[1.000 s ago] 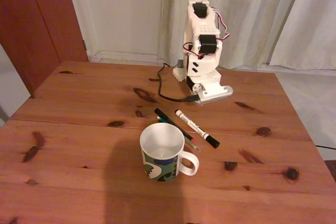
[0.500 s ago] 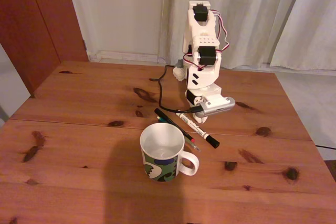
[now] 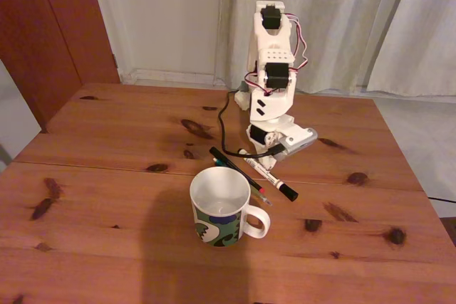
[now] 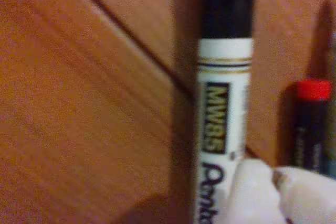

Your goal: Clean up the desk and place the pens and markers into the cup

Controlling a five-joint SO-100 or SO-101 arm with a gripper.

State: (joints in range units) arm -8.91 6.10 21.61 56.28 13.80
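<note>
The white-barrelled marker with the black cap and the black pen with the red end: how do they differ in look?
The white-barrelled marker is thicker and lighter than the slim black pen. The marker carries printed lettering and ends in a black cap; the pen ends in a red tip. The gripper is at the marker, not at the pen. Both lie flat on the reddish-brown wooden desk.

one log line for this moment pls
phase: reaching | end effector: low over white marker, state unclear | black pen: on desk | cup: empty
</note>
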